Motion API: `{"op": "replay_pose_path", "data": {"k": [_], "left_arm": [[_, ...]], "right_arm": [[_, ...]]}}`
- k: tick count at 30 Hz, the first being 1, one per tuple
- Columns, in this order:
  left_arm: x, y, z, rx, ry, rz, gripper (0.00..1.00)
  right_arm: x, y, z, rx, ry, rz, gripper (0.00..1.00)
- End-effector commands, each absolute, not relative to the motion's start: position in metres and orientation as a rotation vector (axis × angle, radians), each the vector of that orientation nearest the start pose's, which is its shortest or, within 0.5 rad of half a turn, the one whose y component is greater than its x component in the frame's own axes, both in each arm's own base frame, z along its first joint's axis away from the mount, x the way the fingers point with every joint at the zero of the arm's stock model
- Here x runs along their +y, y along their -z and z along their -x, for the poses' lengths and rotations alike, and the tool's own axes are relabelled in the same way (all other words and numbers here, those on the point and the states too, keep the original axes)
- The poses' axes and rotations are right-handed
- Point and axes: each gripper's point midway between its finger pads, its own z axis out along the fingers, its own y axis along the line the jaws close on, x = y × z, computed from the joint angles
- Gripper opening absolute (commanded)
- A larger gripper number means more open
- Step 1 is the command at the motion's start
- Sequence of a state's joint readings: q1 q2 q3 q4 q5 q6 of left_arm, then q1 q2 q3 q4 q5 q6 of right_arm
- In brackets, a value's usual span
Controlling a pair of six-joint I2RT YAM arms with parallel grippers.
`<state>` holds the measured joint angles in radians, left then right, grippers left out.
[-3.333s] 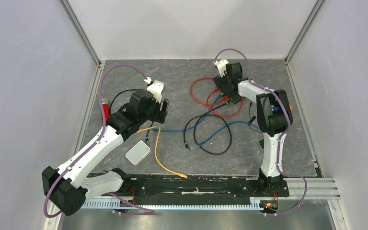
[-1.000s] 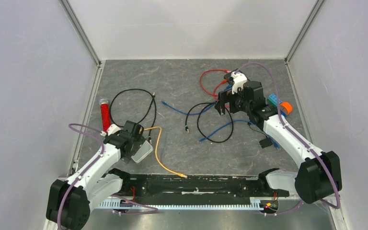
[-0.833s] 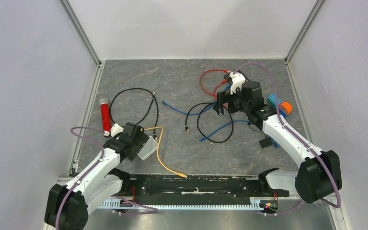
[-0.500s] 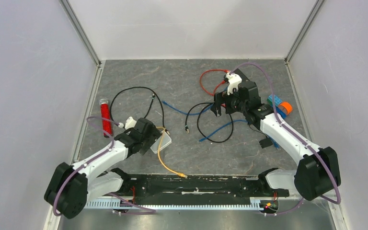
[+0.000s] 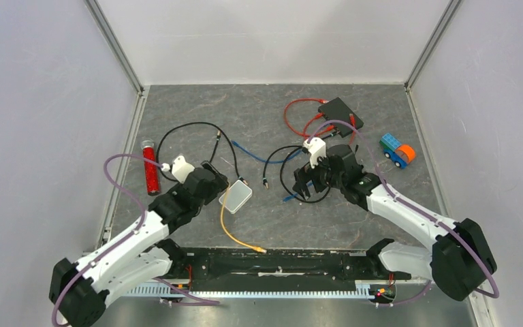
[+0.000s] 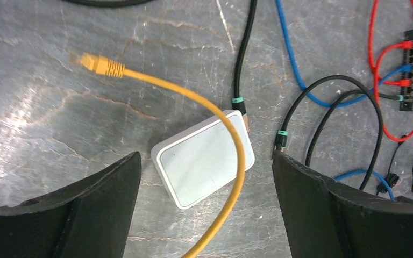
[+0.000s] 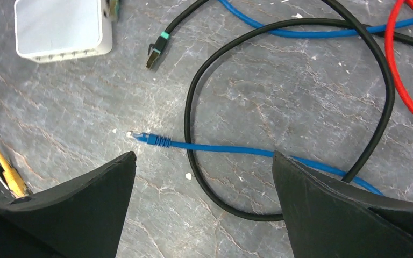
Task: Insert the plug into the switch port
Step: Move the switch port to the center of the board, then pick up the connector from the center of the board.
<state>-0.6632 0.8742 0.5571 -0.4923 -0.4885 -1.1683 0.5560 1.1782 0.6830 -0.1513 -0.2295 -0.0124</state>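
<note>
Left gripper [image 6: 204, 161]: jaws spread wide, empty, above a white box [image 5: 236, 196] crossed by a yellow cable [image 6: 156, 86].
Right gripper [image 7: 203, 156]: jaws spread wide, empty, above the blue plug [image 7: 153, 140], which lies loose beside a black cable loop [image 7: 191, 107].
Black switch [image 5: 340, 112]: far side of the table, red cables [image 6: 375, 54] plugged in.
</note>
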Motion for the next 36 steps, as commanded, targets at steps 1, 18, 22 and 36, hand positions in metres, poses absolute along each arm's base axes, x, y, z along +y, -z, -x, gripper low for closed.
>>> {"op": "replay_pose_path", "data": {"k": [1,18,22,36], "left_arm": [[-0.098,-0.122,-0.229,2.115,0.264,0.583,0.93],[-0.057,-0.158,-0.222,2.137,0.069,0.396,0.97],[-0.043,-0.170,-0.225,2.134,-0.009,0.355,0.98],[-0.038,-0.196,-0.222,2.010,0.049,0.285,0.98]], "right_arm": [[0.221,-0.136,-0.262,1.898,-0.551,0.874,0.98],[0.356,-0.124,-0.191,2.062,-1.062,0.435,0.74],[0.390,-0.149,-0.186,2.028,-1.281,0.260,0.72],[0.458,-0.125,-0.206,2.190,-1.345,0.098,0.77]]}}
